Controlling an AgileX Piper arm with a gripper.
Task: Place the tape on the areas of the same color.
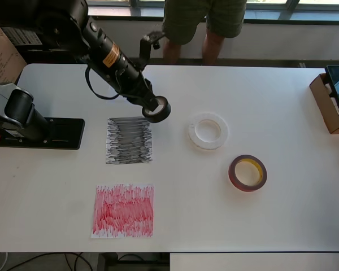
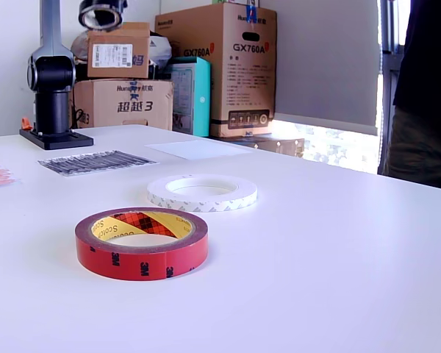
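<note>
Probably a lab or office storeroom: stacked cardboard boxes (image 2: 206, 66), white table (image 2: 338, 257), windows.

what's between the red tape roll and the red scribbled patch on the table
Nothing: in the overhead view the stretch of white table between the red tape roll and the red scribbled patch is bare.

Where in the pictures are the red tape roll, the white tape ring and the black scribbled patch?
red tape roll (image 2: 142, 257): exterior view, on its red outer wall.
white tape ring (image 1: 217, 137): overhead view, on its flat right-hand band.
black scribbled patch (image 1: 129, 144): overhead view, on the middle of the paper.
</note>
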